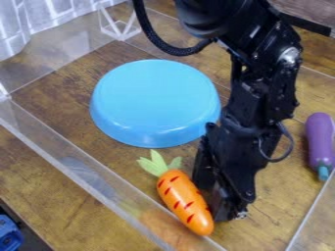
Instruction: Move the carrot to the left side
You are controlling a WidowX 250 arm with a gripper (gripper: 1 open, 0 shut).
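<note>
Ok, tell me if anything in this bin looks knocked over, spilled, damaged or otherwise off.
Nothing stands out except the blue dish, which looks upside down. The carrot lies intact beside the gripper, the blue dish sits flat and unspilled, and the purple eggplant rests whole near the right edge.

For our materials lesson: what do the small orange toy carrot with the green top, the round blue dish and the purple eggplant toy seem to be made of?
The small orange toy carrot looks like glossy moulded plastic: bright highlights along its body. The round blue dish seems smooth, somewhat glossy plastic, evenly coloured with bright highlights along its front edge. The purple eggplant toy appears plastic or rubber with a mild sheen; which one is unclear.
</note>
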